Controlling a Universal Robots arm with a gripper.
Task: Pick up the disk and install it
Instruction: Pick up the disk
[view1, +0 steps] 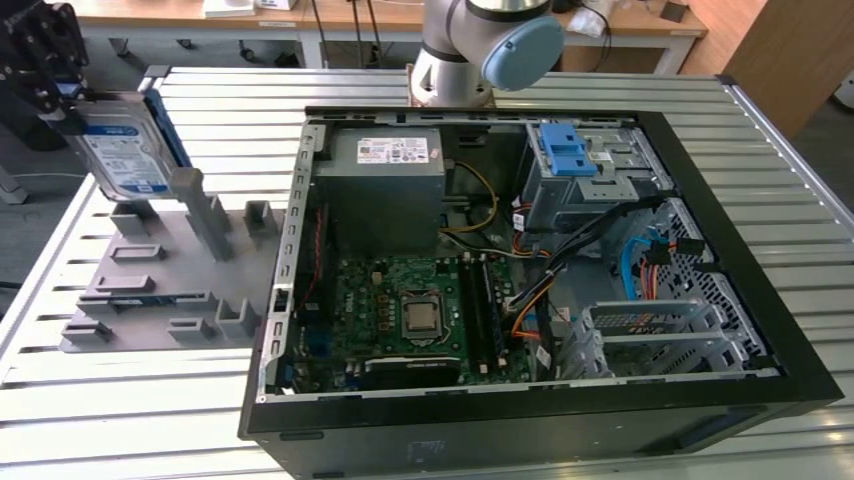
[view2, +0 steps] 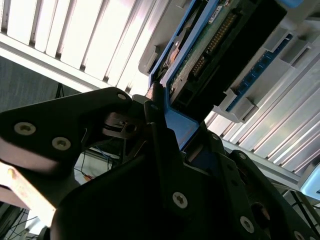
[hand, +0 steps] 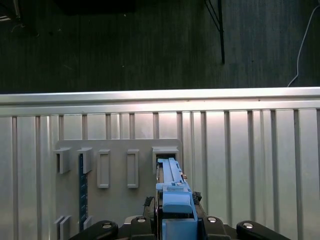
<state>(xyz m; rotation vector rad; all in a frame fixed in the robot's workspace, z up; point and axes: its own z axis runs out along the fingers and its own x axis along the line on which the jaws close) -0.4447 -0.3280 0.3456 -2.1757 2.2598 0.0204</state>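
Item: flat rectangular silver hard disk (view1: 123, 150) with a white-and-blue label and a blue plastic bracket round its edges. Location: the exterior view's far left, held upright on edge directly over the grey moulded slotted rack (view1: 160, 290), which lies on the slatted metal tabletop (view1: 147, 410). The lower edge of the disk is level with or just above the rack's tall posts; whether it is free of its slot cannot be told. Holder: black claw (view1: 60, 85), closed on the disk from above. Its fingers (view2: 159, 145) pinch the blue bracket, not the bare faces, probably because the bracket gives a firm edge and spares the label and the circuit side. Orientation: the on-edge posture matches the narrow slot straight below the disk in the first wrist view, which keeps the disk in line with the slot walls and should stop it binding. Associated: open black tower computer case (view1: 534, 425), lying on its side well apart toward the exterior view's right, its interior facing up. A grey drive cage with two blue latches (view1: 587, 165) sits near its far corner. Status: disk gripped, not installed.
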